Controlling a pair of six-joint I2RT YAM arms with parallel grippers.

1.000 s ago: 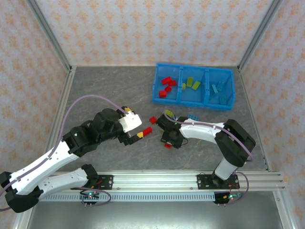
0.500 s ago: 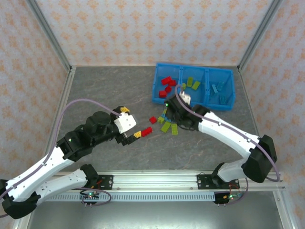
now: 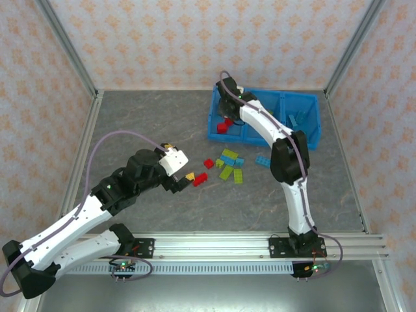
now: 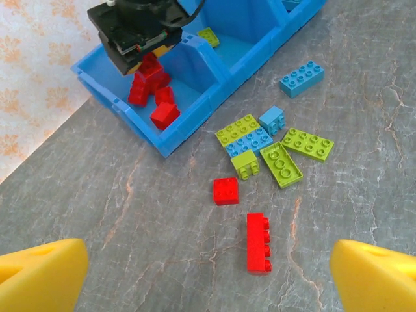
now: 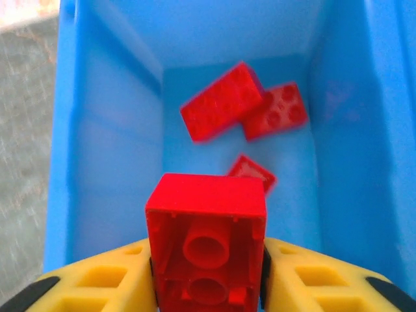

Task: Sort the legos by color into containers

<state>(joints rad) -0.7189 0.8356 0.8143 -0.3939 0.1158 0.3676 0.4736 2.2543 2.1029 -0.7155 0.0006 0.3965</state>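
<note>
Right fingers [image 5: 97, 276] clamped on a red brick [image 5: 207, 244] above the bin's [image 5: 104, 130] red compartment, left fingers [image 4: 39, 270] spread wide over the counter [image 4: 130, 214], loose bricks [image 4: 281, 164] near the bin's front

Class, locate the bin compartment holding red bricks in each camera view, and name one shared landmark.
Top external: the leftmost blue compartment, under the right tool.
Left wrist: upper left, beneath that tool.
Right wrist: straight ahead, beyond the held red brick.
Shared landmark: the red bricks lying inside.
</note>
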